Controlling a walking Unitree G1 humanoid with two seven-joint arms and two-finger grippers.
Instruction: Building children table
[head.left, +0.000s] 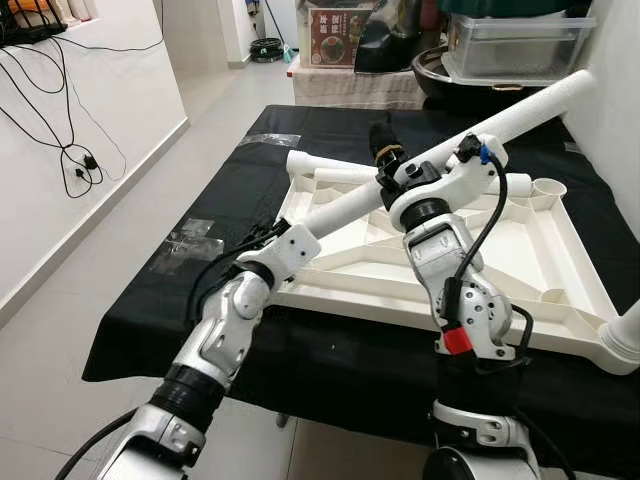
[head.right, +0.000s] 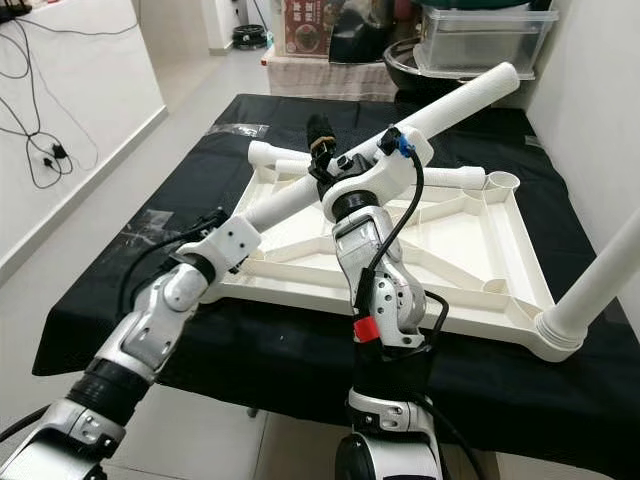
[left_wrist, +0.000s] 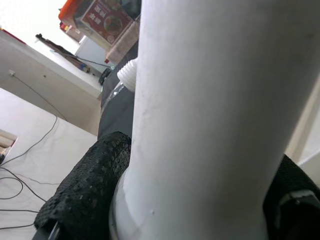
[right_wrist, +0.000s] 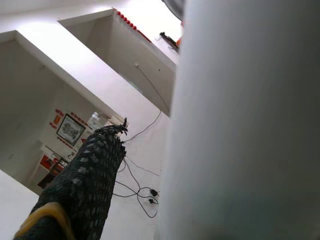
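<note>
A long white table leg (head.left: 450, 150) is being held up at a slant over the upturned white tabletop (head.left: 520, 255), its far end rising toward the robot's right and its near end dropping toward the left. Only the left gripper is gripping this one tube. The left gripper (left_wrist: 165, 200) is clamping the lower end, with its textured black fingers (left_wrist: 85, 190) pressing against either side of the white cylinder in the left wrist view. The right gripper (head.left: 388, 165) is open at the tube further up, about at its middle, and one knobbly black finger (right_wrist: 85, 185) is lying alongside the pale tube in the right wrist view.

The tabletop is lying underside up, showing its ribbed bracing, on a surface covered with a black cloth (head.left: 180, 320). A second leg (head.right: 600, 285) is already standing fitted in the near corner socket on the robot's right, and a third white leg (head.left: 320, 165) is lying along the far edge of the tabletop. An open round socket (head.left: 548, 187) is showing at the far right corner.

Beyond the cloth, a clear plastic storage box (head.left: 515, 45) is sitting on a dark round item, with a printed red carton (head.left: 335, 35) beside it. Black cables (head.left: 60, 130) are dangling against the white wall on the left.
</note>
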